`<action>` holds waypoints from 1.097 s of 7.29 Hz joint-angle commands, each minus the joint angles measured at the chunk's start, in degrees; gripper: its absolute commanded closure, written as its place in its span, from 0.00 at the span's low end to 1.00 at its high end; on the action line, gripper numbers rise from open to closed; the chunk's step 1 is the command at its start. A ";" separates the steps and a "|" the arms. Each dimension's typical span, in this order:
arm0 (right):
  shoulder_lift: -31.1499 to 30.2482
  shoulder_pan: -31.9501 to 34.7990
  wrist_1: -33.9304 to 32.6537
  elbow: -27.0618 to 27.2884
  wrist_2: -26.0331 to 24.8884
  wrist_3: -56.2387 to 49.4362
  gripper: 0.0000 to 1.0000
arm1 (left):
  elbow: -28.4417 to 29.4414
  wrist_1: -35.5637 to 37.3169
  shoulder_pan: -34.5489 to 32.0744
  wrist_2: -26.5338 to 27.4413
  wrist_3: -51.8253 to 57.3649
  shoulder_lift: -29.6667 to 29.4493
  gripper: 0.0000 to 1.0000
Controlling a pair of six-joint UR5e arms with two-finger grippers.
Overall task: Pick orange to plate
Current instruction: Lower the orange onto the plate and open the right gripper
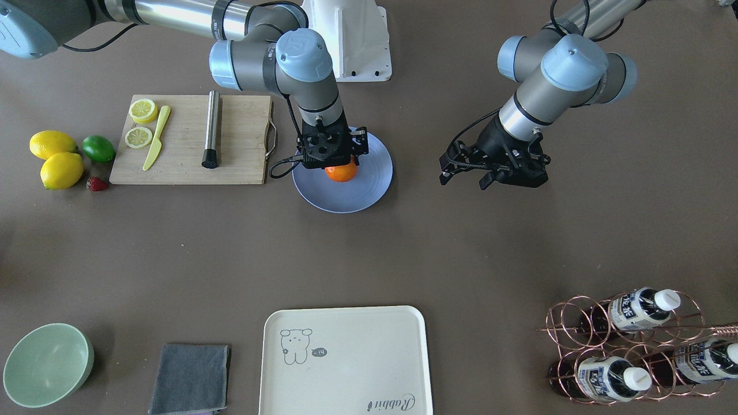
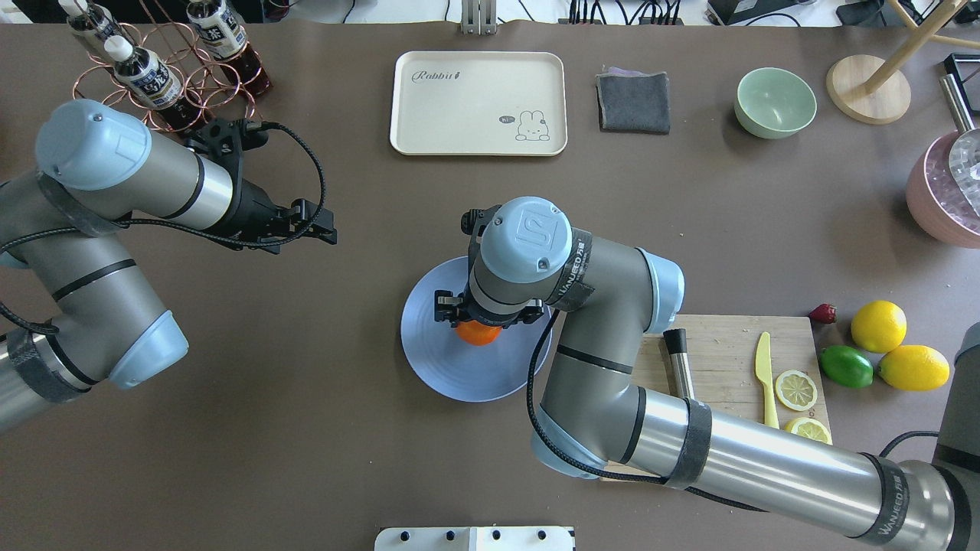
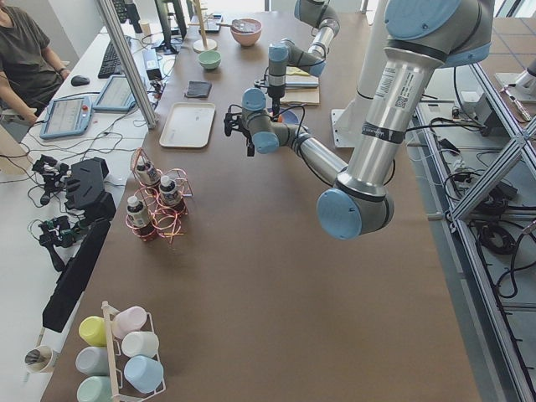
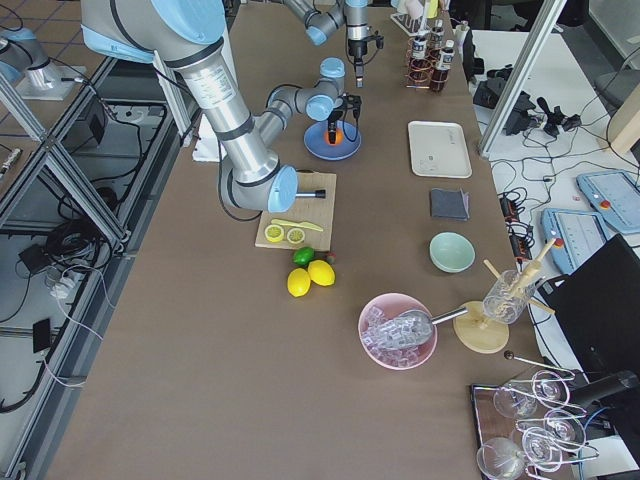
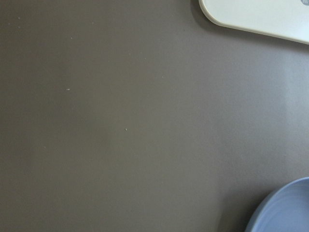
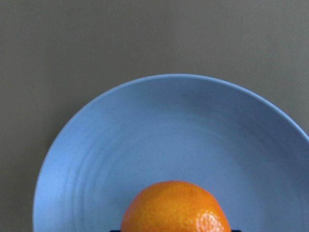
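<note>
The orange is a small bright mandarin directly under my right gripper, over the middle of the periwinkle-blue plate. From overhead, the orange peeks out below the wrist, which points straight down over the plate. In the right wrist view the orange fills the bottom centre, with the plate behind it. The gripper looks shut on the orange; I cannot tell whether the fruit touches the plate. My left gripper hangs open and empty beside the plate, well apart.
A cutting board with lemon slices, a yellow knife and a metal cylinder lies beside the plate. Lemons, a lime and a strawberry sit beyond it. A cream tray, grey cloth, green bowl and bottle rack line the far edge.
</note>
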 commanded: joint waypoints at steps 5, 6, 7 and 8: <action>-0.54 -1.06 -0.09 -0.03 -0.40 -0.06 0.01 | 0.17 -0.06 -0.08 0.08 -0.09 0.27 0.02; -0.54 -1.24 -0.18 0.15 -1.45 0.03 0.01 | 0.00 -0.06 -0.08 0.08 -0.17 0.18 0.02; -0.89 -0.45 -0.18 0.76 -1.37 -0.06 0.00 | -0.52 -0.06 -0.08 -0.01 -0.26 0.18 0.02; -2.72 1.55 -0.09 2.59 -0.67 -0.58 0.00 | -0.70 0.11 -0.69 -0.18 0.00 0.18 0.02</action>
